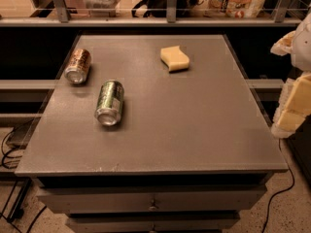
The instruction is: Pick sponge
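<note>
Worktop [194, 130] carried sponge [174, 58] upper centre: looked light, soft; pinch across straight sides. Tool [293, 89] sat right edge, wide open

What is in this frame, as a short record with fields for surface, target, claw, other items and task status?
surface: grey flat tabletop
target: small pale yellow foam sponge, lying flat on the far middle part of the tabletop
claw: robot's claw at the right frame edge, beside the table, apart from the sponge
other items: green drink can and orange drink can, both on their sides, on the left half
task status: sponge not yet picked
</note>
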Action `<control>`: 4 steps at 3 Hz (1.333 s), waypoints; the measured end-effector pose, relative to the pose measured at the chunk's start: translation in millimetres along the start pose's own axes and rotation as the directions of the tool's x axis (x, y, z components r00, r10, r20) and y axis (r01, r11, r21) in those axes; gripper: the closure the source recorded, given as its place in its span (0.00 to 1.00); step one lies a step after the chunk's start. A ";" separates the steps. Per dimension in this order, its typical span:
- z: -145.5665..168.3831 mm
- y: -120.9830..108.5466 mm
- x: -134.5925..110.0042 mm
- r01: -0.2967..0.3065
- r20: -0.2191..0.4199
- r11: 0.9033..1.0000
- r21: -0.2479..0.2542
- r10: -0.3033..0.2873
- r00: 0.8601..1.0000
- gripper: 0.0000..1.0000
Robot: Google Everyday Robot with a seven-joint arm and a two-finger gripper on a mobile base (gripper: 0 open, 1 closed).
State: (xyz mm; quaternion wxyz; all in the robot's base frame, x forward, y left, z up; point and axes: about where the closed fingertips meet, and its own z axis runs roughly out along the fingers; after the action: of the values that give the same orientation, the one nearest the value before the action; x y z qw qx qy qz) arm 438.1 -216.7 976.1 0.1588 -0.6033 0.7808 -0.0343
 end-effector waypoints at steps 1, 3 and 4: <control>-0.4 -0.7 0.4 -0.004 0.004 1.000 0.004 0.004 1.000 0.00; -7.9 -37.4 10.2 -0.142 0.192 0.985 0.102 0.120 0.974 0.00; 1.6 -70.0 -2.1 -0.190 0.332 0.976 0.104 0.146 0.932 0.00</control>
State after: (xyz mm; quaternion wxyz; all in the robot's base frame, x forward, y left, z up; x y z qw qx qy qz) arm 504.2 -233.3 992.2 0.3269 -0.5196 0.7890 0.0260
